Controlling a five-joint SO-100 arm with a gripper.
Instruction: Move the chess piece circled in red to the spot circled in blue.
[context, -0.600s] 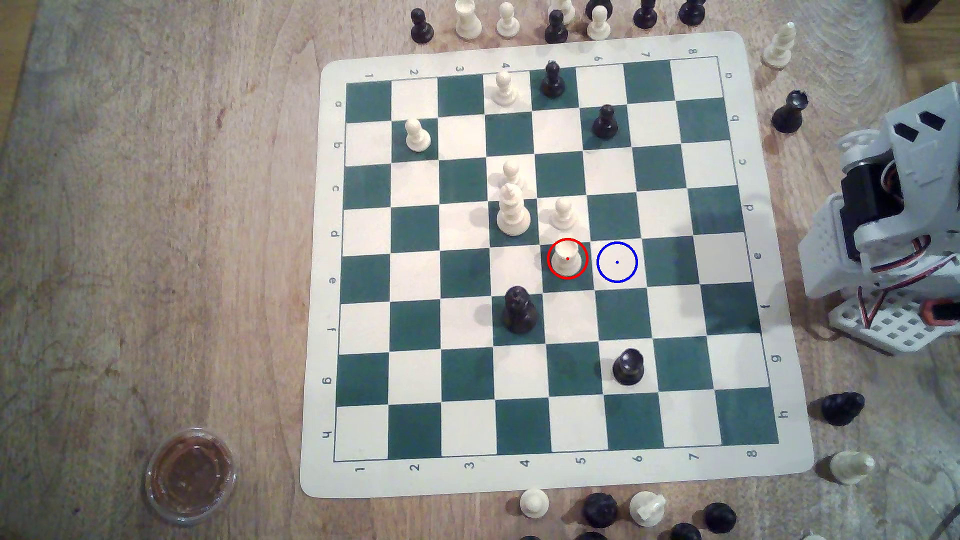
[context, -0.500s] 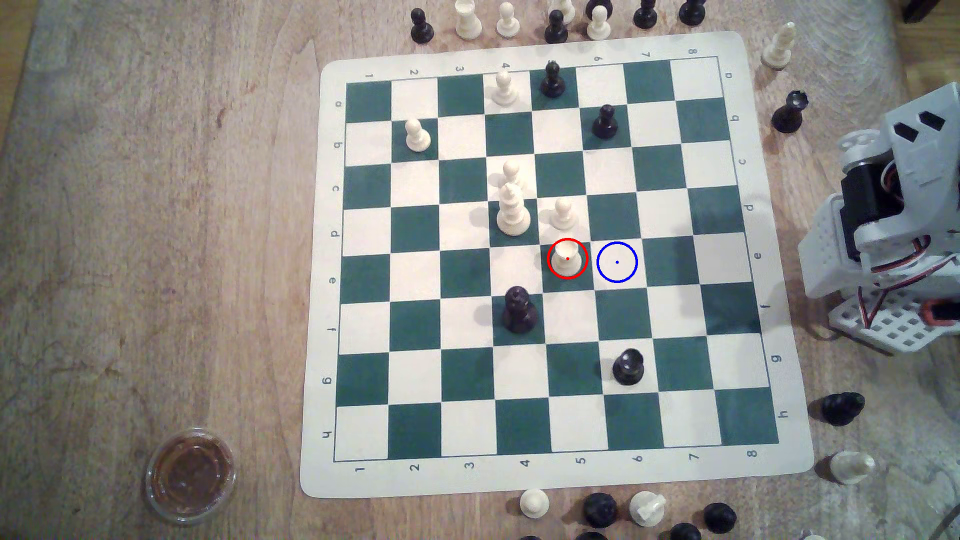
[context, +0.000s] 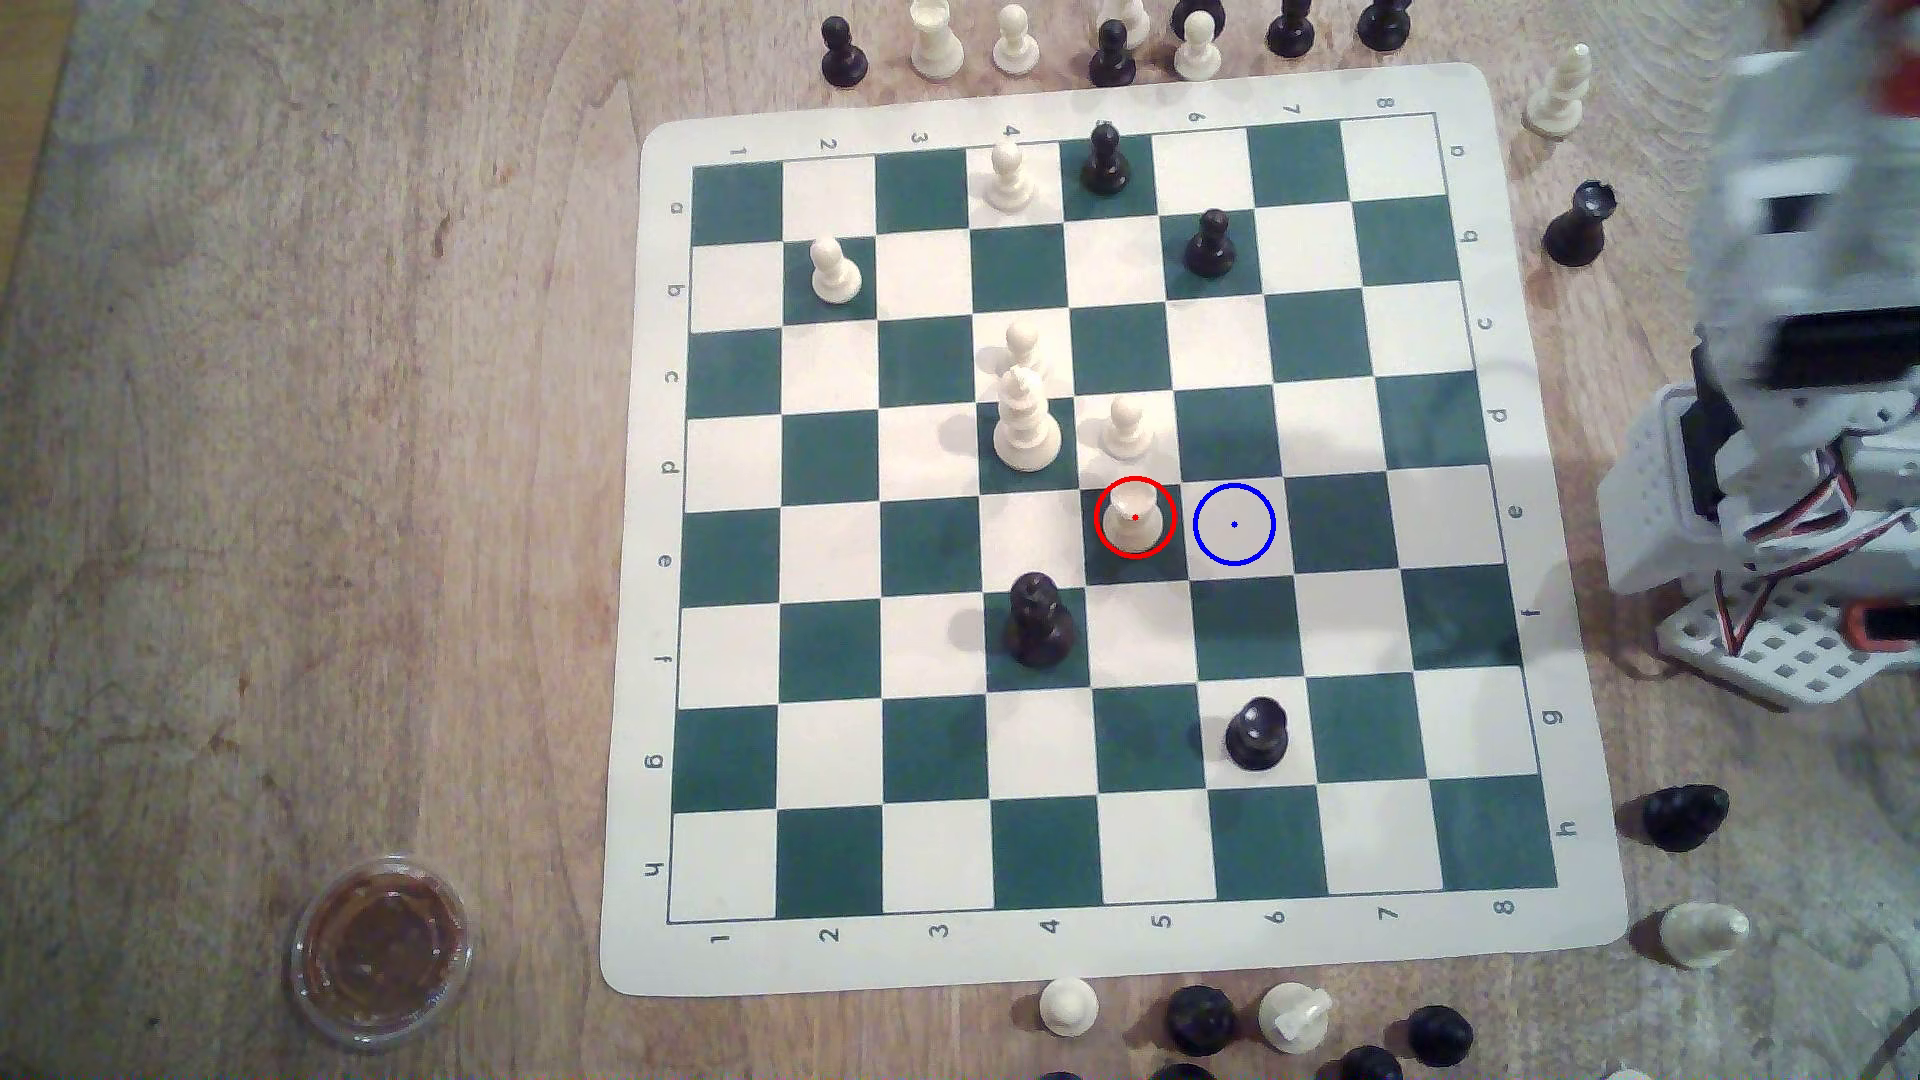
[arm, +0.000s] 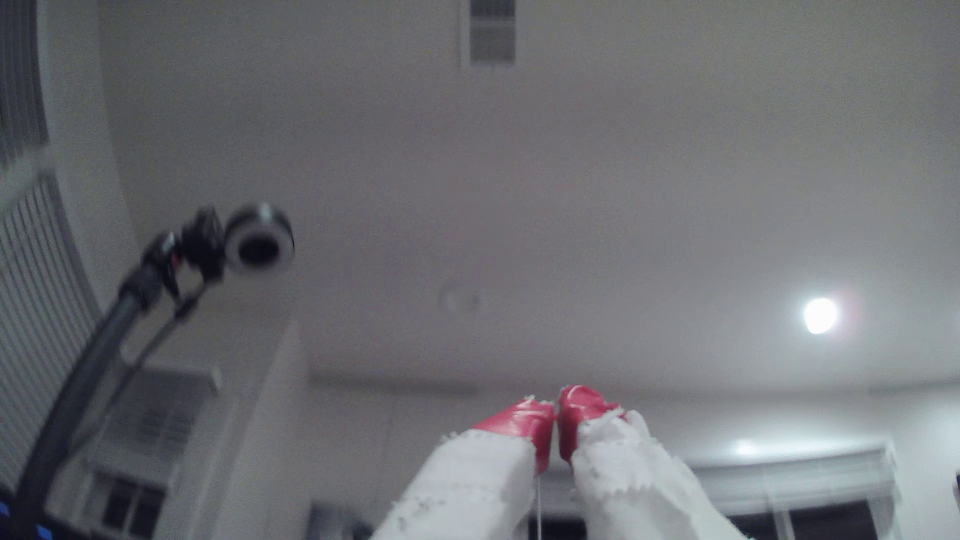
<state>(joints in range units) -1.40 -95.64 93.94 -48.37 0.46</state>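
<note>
arm (context: 1808, 260) swung up, now blurred; hand (arm: 557, 420) red-tipped, pinched closed, empty; stout cream chess piece (context: 1134, 519) unmoved beside spot (context: 1234, 524).

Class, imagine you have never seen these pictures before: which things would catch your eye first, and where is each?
The green-and-cream chess mat on the wooden table draws the eye first, above all the stout cream chess piece ringed in red near its middle. Immediately to its right in the exterior view lies the cream square ringed in blue, with nothing on it. In the wrist view, the red-tipped white gripper points up at the ceiling, tips together and holding nothing.
</note>
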